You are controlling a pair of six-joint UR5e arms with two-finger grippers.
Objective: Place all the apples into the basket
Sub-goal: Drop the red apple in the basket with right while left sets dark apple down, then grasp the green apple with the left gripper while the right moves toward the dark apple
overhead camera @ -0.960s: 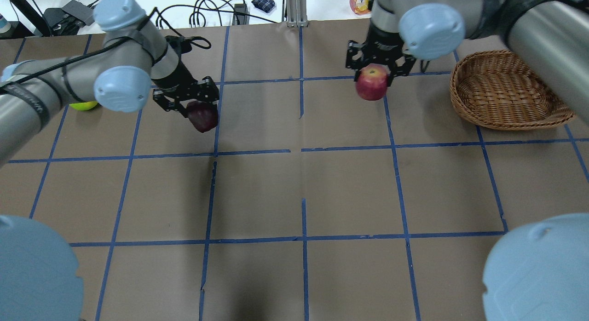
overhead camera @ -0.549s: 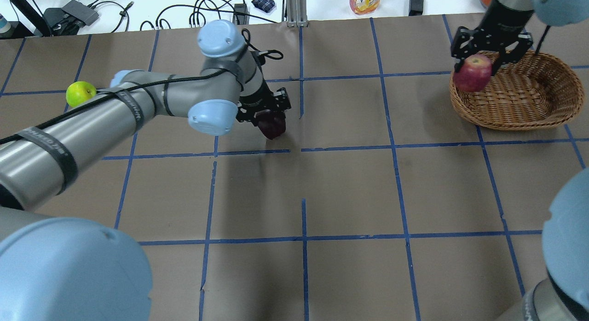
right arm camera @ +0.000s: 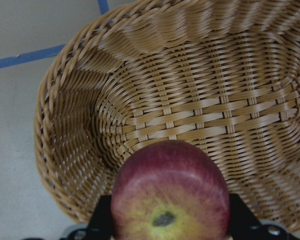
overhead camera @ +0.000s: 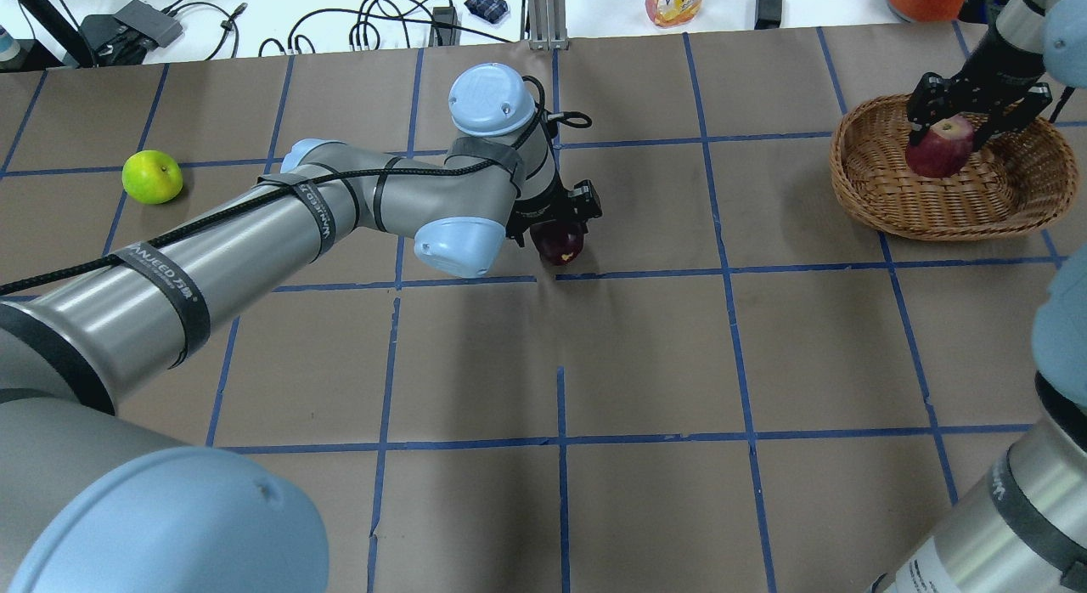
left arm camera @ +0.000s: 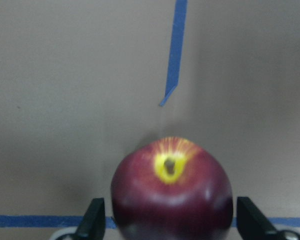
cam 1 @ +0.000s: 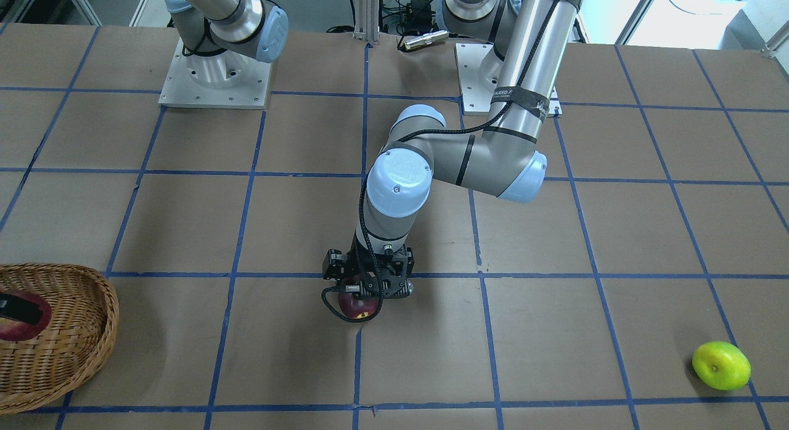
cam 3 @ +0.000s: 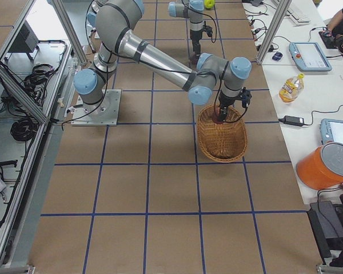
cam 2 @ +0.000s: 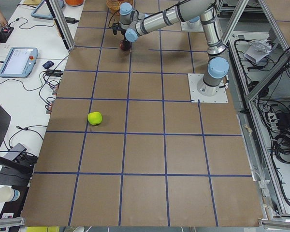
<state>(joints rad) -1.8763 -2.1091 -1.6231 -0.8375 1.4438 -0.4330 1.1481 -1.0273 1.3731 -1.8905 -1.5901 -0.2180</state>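
Right jaws are clamped on the round red apple with a yellowish stem dimple (overhead camera: 938, 147). They hold it at the braid-rimmed, shallow oval basket of woven light-brown wicker (overhead camera: 875, 198); whether the fruit touches the weave I cannot tell. Left jaws are opening around the round dark maroon apple (overhead camera: 558, 241) near the middle of the brown paper-covered table (overhead camera: 764, 364), just beside a blue tape line (overhead camera: 645, 273) and well apart from the basket. The round bright yellow-green apple (overhead camera: 152, 177) lies alone on the table at the robot's far left.

The first drop-off looks to be in hand, with no apple released into the basket yet. The next move calls for the right jaws to part close to the weave so the apple settles rather than bounces. That arm should then lift clear, because the maroon apple has to cross to the same basket.
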